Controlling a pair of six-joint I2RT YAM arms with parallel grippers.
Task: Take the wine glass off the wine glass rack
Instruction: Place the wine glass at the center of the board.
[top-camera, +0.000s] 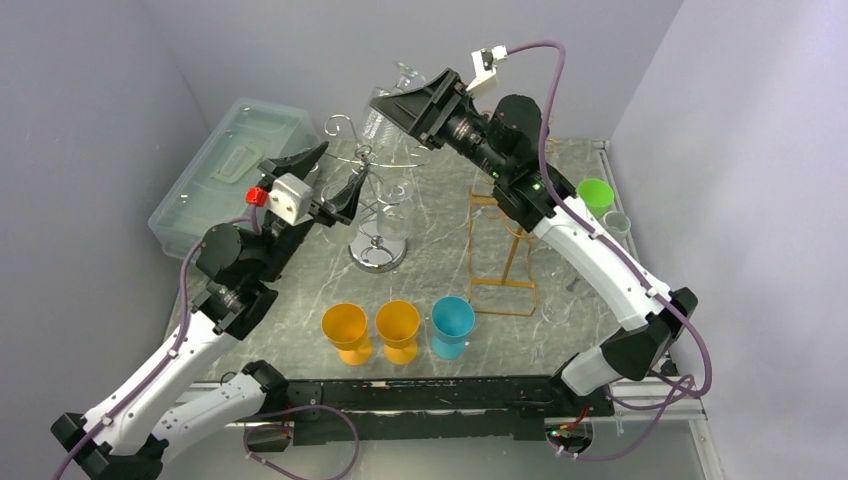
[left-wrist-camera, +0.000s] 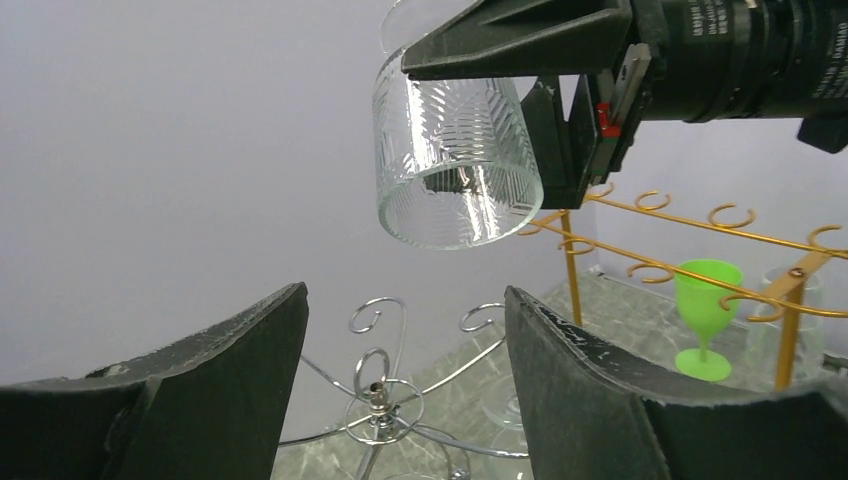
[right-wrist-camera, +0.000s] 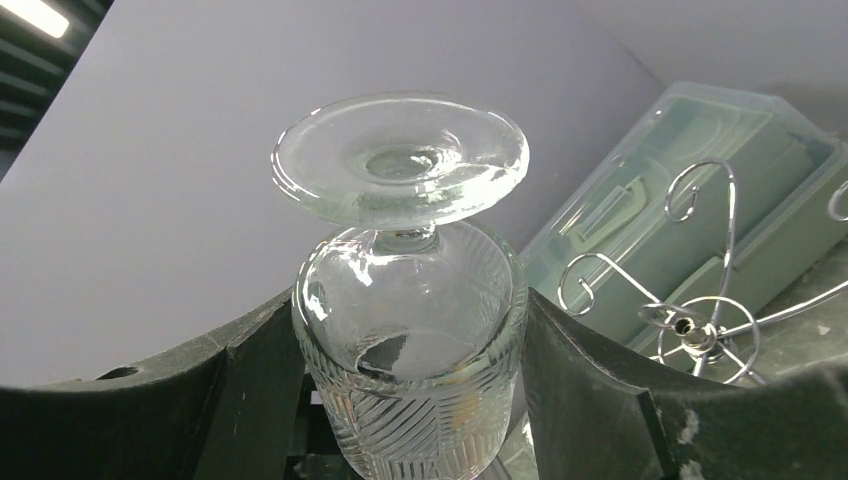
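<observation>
A clear cut-pattern wine glass (top-camera: 380, 124) is held upside down, foot up, with my right gripper (top-camera: 395, 105) shut on its bowl. It hangs in the air above the silver wire wine glass rack (top-camera: 378, 215), free of the hooks. The right wrist view shows the wine glass (right-wrist-camera: 410, 330) squeezed between both fingers of the right gripper (right-wrist-camera: 410, 300), with the rack (right-wrist-camera: 700, 335) below to the right. My left gripper (top-camera: 325, 175) is open and empty beside the rack's top. Its wrist view looks between the left gripper (left-wrist-camera: 405, 295) fingers at the rack (left-wrist-camera: 380, 400), the wine glass (left-wrist-camera: 455, 160) overhead.
A gold wire rack (top-camera: 505, 250) stands right of the silver one, a green goblet (top-camera: 596, 195) behind it. Two orange cups (top-camera: 346, 330) and a teal cup (top-camera: 452, 325) stand near the front. A clear plastic box (top-camera: 235, 170) lies at the back left.
</observation>
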